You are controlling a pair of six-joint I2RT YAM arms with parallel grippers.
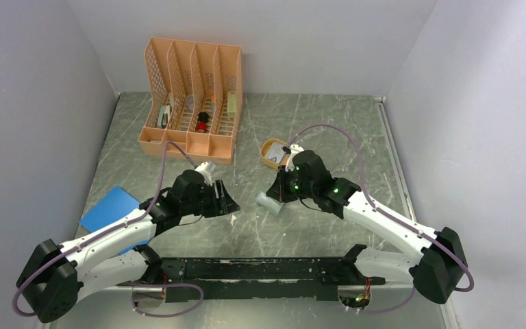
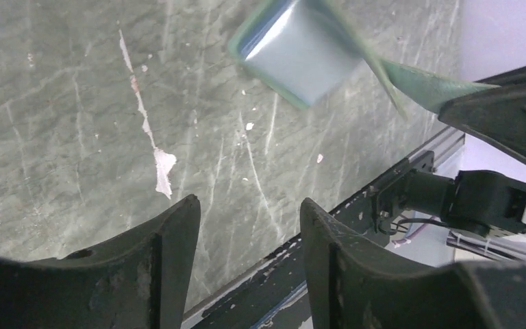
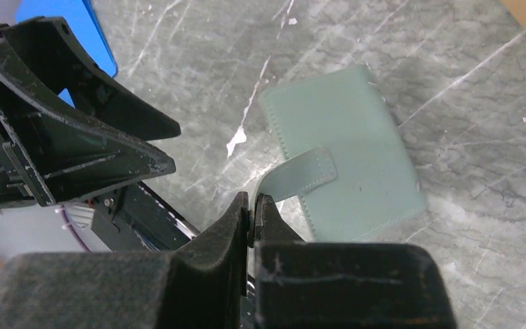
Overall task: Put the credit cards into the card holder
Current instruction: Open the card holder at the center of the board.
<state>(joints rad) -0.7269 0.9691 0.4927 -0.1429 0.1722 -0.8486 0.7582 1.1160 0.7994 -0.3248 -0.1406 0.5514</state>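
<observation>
The card holder [image 3: 346,147] is a grey-green wallet, folded shut, hanging above the marble table. My right gripper [image 3: 253,200] is shut on its closing strap [image 3: 301,175] and holds the strap lifted off the cover. The holder also shows in the top view [image 1: 267,202] and the left wrist view [image 2: 294,55]. My left gripper [image 2: 250,205] is open and empty, just left of the holder, a little above the table. Pale credit cards [image 1: 277,155] lie in the orange oval tray [image 1: 265,146] behind the right gripper [image 1: 279,195].
An orange file organizer [image 1: 192,96] with small items stands at the back left. A bright blue flat sheet [image 1: 109,208] lies at the left, under the left arm. The black base rail [image 1: 260,269] runs along the near edge.
</observation>
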